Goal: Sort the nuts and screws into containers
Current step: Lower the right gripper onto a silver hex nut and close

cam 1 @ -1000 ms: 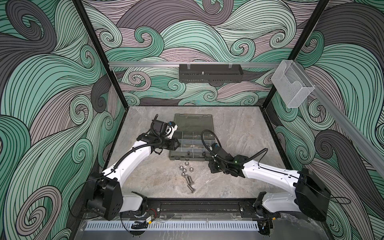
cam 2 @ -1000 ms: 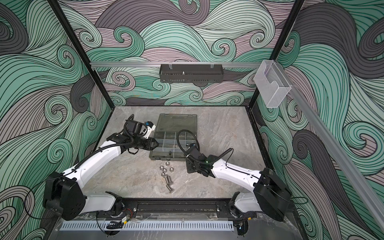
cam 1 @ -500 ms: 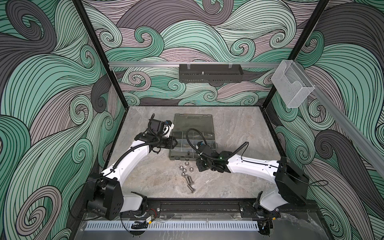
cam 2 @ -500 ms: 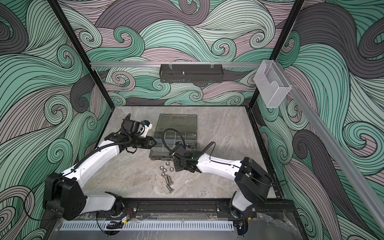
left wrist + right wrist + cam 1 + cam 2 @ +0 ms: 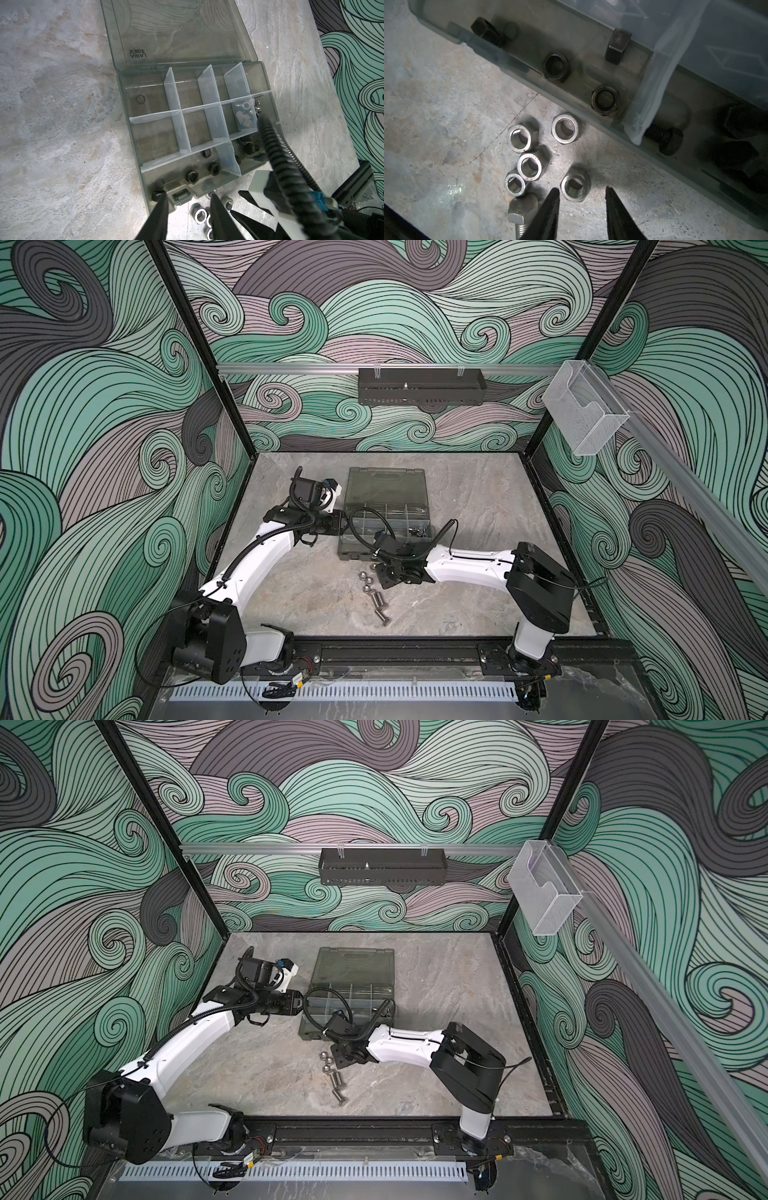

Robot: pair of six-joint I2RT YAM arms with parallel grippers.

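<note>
Right arm (image 5: 465, 568) nearer silver nuts (image 5: 529, 165) (jaws apart)

nuts (image 5: 530, 165) clustered beside case (image 5: 517, 68) wall, open table (image 5: 478, 497) beyond

Organiser case (image 5: 386, 485) lies open at centre frame, lid flat behind. Black nuts (image 5: 556, 67) and black screws (image 5: 664, 138) sit in its front compartments. Silver nuts (image 5: 529, 165) and silver screws (image 5: 377, 600) lie loose just below it.
</note>
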